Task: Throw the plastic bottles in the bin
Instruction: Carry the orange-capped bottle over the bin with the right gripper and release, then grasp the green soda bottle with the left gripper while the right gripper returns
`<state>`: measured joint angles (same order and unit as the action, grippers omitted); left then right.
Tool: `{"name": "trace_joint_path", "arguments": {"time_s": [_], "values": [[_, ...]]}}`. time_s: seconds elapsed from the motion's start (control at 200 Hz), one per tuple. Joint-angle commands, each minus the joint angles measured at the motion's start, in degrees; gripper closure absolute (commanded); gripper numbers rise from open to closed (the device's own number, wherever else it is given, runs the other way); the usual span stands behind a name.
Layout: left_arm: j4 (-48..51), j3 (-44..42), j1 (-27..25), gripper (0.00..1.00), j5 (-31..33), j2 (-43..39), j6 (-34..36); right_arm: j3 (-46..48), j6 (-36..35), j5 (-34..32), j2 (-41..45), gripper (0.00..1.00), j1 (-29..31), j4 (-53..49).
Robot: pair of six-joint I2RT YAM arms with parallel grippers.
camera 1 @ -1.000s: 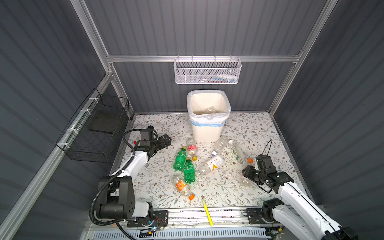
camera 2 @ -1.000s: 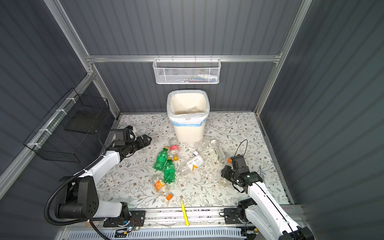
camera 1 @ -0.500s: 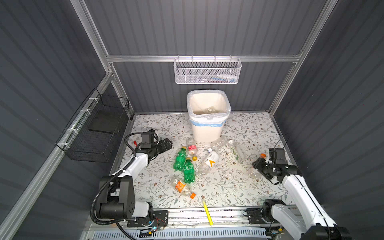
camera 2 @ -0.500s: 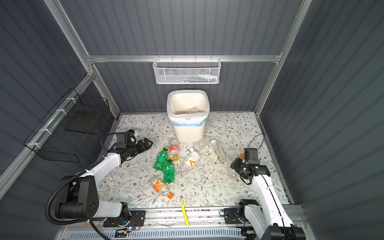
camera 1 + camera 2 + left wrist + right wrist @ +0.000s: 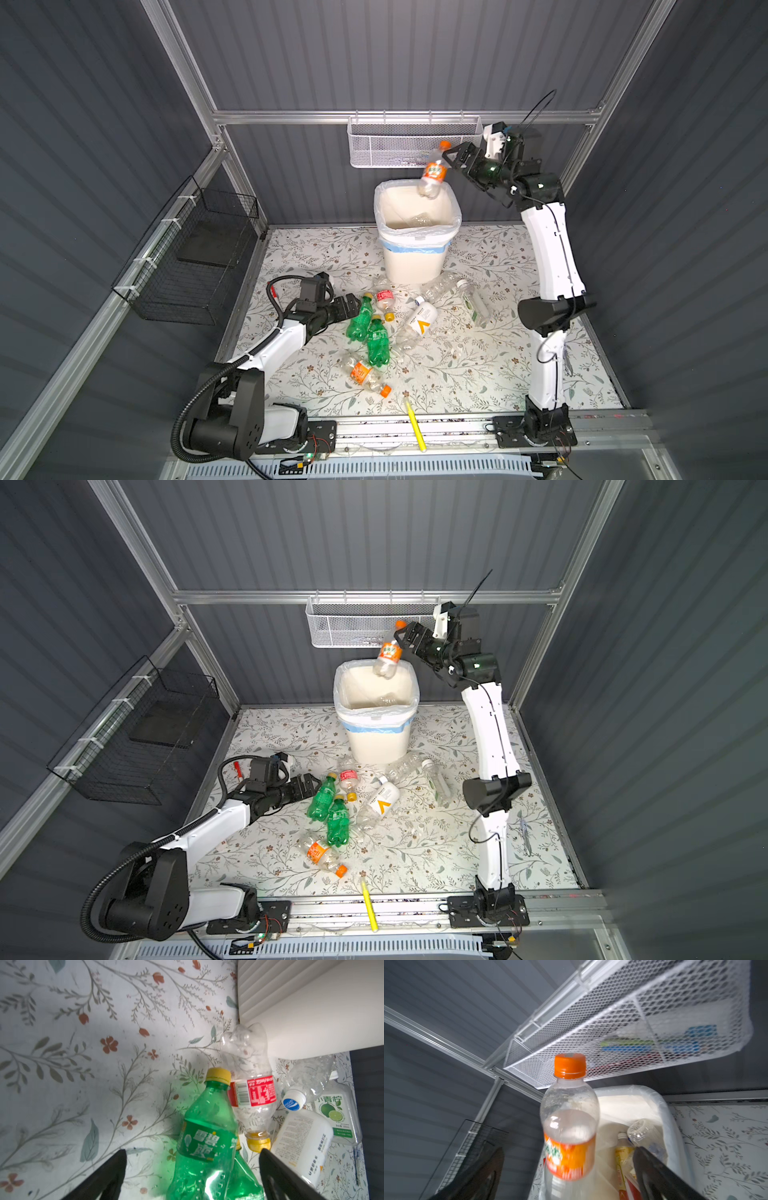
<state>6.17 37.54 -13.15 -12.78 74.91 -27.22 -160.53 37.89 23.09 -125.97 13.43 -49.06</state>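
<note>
Right gripper [image 5: 451, 159] hangs high over the bin [image 5: 415, 262], jaws spread wide. The orange-label bottle [image 5: 432, 172] is loose between them, cap up, nothing pinching it, above the bin's far right corner. That looks close to the rim, so a clean drop wants the jaws well clear and the wrist quiet, letting it fall straight onto the discarded bottles [image 5: 643, 1132] inside. Down on the floral mat [image 5: 478, 365], the left gripper [image 5: 352, 305] is released too, jaws astride the green bottle [image 5: 207, 1136]. It should close on that body alone and not catch the red-label bottle [image 5: 255, 1093] touching it.
</note>
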Motion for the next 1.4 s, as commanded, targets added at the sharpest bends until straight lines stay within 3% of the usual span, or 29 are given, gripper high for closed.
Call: {"name": "trace_joint_path", "arguments": {"time_s": [0.0, 0.055, 0.095, 0.18, 0.285, 0.455, 0.73, 0.896, 1.096, 1.396], "values": [[1.22, 0.23, -0.04, 0.0, 1.25, -2.06, -0.14, 14.37, -0.84, 0.92, 14.53, 0.01, -1.27, 1.92], [2.97, 1.92, -0.04, 0.01, 1.36, -1.51, 1.68, 30.19, 0.83, -0.02, 23.96, 0.01, -2.3, 15.55], [3.89, 3.07, -0.04, 0.0, 1.4, -0.85, 2.87, 34.99, 1.48, -0.36, 27.8, 0.01, -3.43, 19.79], [3.76, 4.38, -0.04, 0.01, 0.55, 1.22, 3.84, 36.46, 0.16, -0.27, 31.13, 0.01, -5.69, 17.9], [2.06, 5.07, -0.4, 0.01, -1.43, 4.51, 3.43, 44.83, -2.74, -1.66, 37.65, 0.01, -7.07, 18.62], [0.81, 5.42, -1.7, 0.01, -2.02, 7.14, 3.57, 69.8, -6.5, -8.32, 50.03, 0.01, -11.92, 17.69], [4.31, 6.75, -2.75, 0.05, -2.08, 9.44, 6.91, 100.57, -12.49, -17.92, 60.44, 0.01, -15.09, 13.37], [4.72, 6.62, -3.11, 0.07, -1.42, 11.92, 8.27, 109.03, -12.34, -17.91, 61.51, 0.01, -15.87, 15.13], [4.98, 7.71, -4.24, 0.12, 0.27, 13.93, 7.98, 111.73, -11.7, -16.07, 59.51, 0.01, -16.11, 18.78], [3.91, 7.87, -5.2, 0.28, 2.37, 16.28, 5.87, 115.53, -10.27, -12.35, 56.08, 0.01, -16.32, 24.21]]}}
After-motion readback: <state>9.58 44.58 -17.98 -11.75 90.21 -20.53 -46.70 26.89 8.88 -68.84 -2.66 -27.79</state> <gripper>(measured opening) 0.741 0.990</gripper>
